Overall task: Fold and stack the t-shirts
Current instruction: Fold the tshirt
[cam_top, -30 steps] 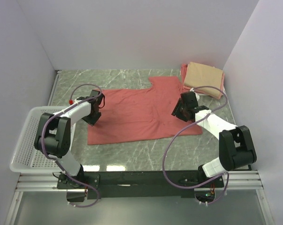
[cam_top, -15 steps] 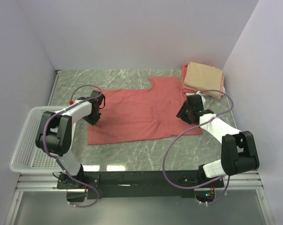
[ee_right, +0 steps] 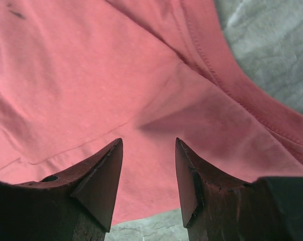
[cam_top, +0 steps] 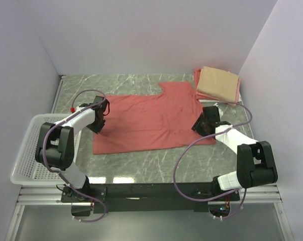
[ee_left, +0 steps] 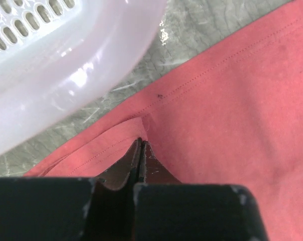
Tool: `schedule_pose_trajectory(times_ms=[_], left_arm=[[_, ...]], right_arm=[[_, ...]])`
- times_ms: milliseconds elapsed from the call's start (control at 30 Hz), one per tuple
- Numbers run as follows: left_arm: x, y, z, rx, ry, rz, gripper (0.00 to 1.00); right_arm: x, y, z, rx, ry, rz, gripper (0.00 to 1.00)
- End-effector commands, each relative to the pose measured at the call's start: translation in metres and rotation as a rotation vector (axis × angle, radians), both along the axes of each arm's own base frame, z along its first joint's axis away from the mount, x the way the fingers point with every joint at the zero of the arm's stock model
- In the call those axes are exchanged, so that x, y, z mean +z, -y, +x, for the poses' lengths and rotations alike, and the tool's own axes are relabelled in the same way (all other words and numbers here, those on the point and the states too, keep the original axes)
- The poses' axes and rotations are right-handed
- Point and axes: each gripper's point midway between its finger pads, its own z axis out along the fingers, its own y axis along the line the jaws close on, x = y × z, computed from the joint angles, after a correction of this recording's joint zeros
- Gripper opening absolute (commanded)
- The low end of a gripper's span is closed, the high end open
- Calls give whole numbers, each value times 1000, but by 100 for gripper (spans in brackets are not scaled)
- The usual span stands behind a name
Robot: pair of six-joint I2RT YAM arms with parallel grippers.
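Observation:
A large salmon-red t-shirt point(cam_top: 151, 120) lies spread flat on the marble table. My left gripper point(cam_top: 98, 123) sits at the shirt's left edge, shut on a small pucker of its hem point(ee_left: 141, 123), with the tips point(ee_left: 140, 143) pressed together. Over the shirt's right part, near the lower right corner, my right gripper point(cam_top: 202, 123) hovers open, with red cloth point(ee_right: 91, 75) showing between its fingers point(ee_right: 148, 143) and nothing held. A folded tan t-shirt point(cam_top: 219, 84) rests on a folded pink one point(cam_top: 197, 76) at the back right.
A white mesh basket point(cam_top: 28, 150) stands at the left front, its rim point(ee_left: 66, 60) close beside my left gripper. Grey walls close in the table on the left, back and right. Bare marble point(ee_right: 272, 50) shows past the shirt's right edge.
My left gripper has closed on the shirt's left hem and shifted slightly back. The right gripper has moved to the right, toward the shirt's right edge, still open.

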Motion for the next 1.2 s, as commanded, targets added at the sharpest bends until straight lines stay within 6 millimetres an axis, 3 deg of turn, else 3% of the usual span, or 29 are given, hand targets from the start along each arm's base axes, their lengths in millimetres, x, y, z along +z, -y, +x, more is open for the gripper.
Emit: schedule_pose_trajectory(times_ms=[0,67,133,167,233,333,400,500,600,633,700,733,833,1033,1167], left_arm=[[10,-11,0,19,25,33,1],[8,-12,0,9,18,34,3],[8,-13,2,8,24,31,13],[10,-13,3,-5,25,32,31],[17,-11,8,-29,51,27,56],[39,-3,25,-111,130,5,74],[57,6,34,-183,186,-6,75],[72,18,32,-252,225,29,75],[76,37,19,-316,238,41,74],[71,48,11,-342,236,30,66],[63,59,0,-363,218,20,61],[60,62,-5,-368,213,27,46],[36,84,-24,-416,184,-2,29],[5,98,-30,-455,164,-42,3],[-10,94,-40,-432,109,-6,1]], right_arm=[[5,4,5,-25,39,10,53],[1,6,1,-32,30,8,53],[-2,9,0,-39,24,6,53],[-4,9,-2,-39,17,9,53],[-6,9,-3,-37,12,14,53],[-3,9,-4,-39,16,17,53],[9,10,-2,-41,52,17,54],[24,9,1,-28,81,6,55],[36,2,6,9,95,-22,56],[37,-2,9,26,89,-42,56],[35,-5,11,41,70,-59,56],[33,-6,13,39,62,-64,56],[22,-10,19,45,29,-69,56],[-10,-11,12,3,-44,-54,57],[-25,-13,-4,-37,-94,-18,56]])
